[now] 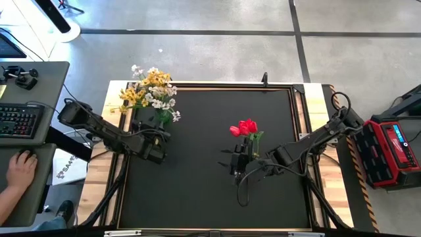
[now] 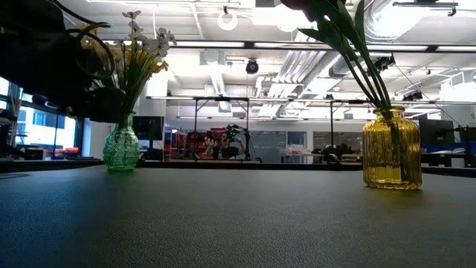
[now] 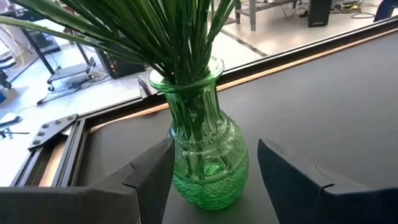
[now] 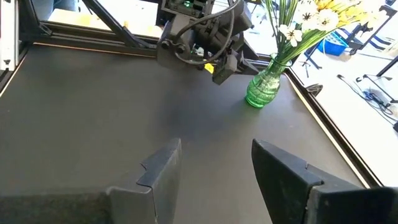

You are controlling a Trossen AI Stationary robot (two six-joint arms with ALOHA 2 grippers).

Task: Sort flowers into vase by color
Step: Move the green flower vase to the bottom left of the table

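A grey concrete floor with dark seams surrounds the black-topped table. At nine o'clock a desk carries a keyboard; at three o'clock sits a red case. Ceiling strip lights glow overhead.

My left arm reaches in from the left edge of the high view, its left gripper in the upper left of the mat, fingers spread apart. My right arm comes from the right edge, the right gripper at centre, fingers parted, empty.
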